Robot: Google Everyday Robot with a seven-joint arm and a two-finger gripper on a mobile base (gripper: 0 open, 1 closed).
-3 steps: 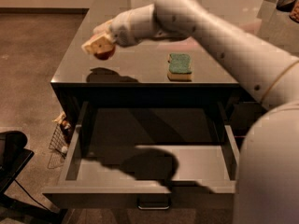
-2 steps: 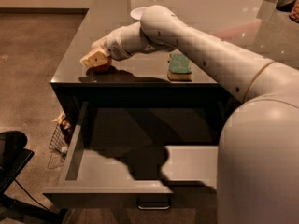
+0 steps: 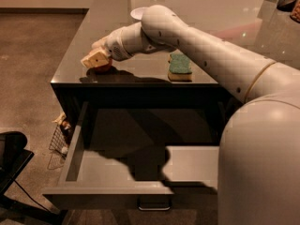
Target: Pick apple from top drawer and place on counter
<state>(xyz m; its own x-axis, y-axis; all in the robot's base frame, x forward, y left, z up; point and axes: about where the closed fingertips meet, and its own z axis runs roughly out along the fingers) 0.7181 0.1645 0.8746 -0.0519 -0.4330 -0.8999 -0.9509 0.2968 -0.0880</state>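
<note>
My gripper (image 3: pixel 96 60) is low over the front left corner of the glossy grey-brown counter (image 3: pixel 140 75). It is opening around the small red apple (image 3: pixel 104 68), whose underside rests on or just above the counter surface. My arm reaches in from the right across the counter. Below, the top drawer (image 3: pixel 192 163) stands pulled out, its pale grey floor bare where it shows, with a small metal handle (image 3: pixel 153 205) on its front. My arm's body hides the drawer's right part.
A green-topped sponge (image 3: pixel 180 65) lies on the counter right of the apple. A white bowl (image 3: pixel 139 14) sits at the back behind my arm. A wire basket (image 3: pixel 58 142) and a black chair (image 3: pixel 11 158) stand on the floor at left.
My gripper has come down with the apple from above the counter to its surface at the front left corner.
</note>
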